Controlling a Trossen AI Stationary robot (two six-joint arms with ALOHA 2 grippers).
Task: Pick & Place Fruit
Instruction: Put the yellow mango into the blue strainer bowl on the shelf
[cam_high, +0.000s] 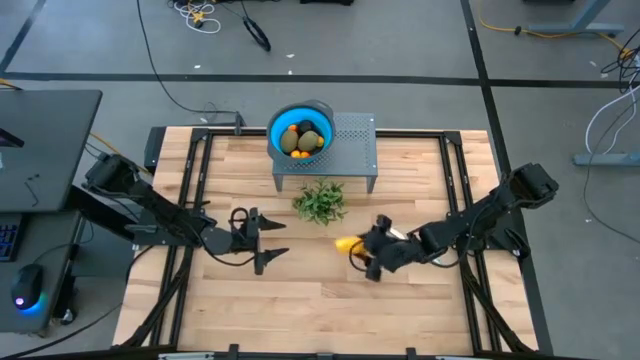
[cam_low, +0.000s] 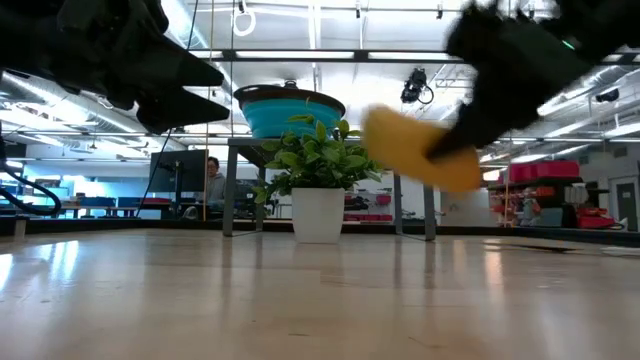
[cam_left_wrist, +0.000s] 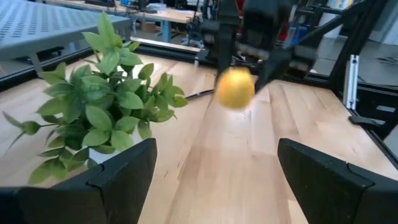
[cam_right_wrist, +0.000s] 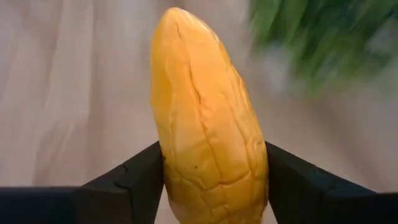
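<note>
The larger yellow oblong fruit (cam_high: 345, 243) hangs in the air in my right gripper (cam_high: 358, 252), just to the near right of the leafy plant (cam_high: 320, 201). In the right wrist view the fruit (cam_right_wrist: 208, 124) fills the gap between the fingers. My left gripper (cam_high: 272, 241) is open over the table's middle left and faces the fruit (cam_left_wrist: 235, 88) with a wide gap, touching nothing. A blue bowl (cam_high: 283, 118) on a grey perforated stand (cam_high: 352, 140) at the far edge holds olive-green, orange and black pieces (cam_high: 305, 139). My right gripper pinches the yellow oblong between its two fingers (cam_right_wrist: 134, 180), one on each long side near its rear end (cam_right_wrist: 186, 186). The fingers come from the table's right, slanting down, lying along the fruit. The fruit (cam_low: 420, 150) juts forward past the fingertips, tilted and lifted clear of the table.
The potted plant (cam_low: 318, 175) stands in its white pot between the grippers and the stand. The stand's legs (cam_high: 372, 183) rest at the table's far middle. Bare wooden table (cam_high: 300, 300) lies toward the near edge. A person sits far behind the table (cam_low: 212, 180).
</note>
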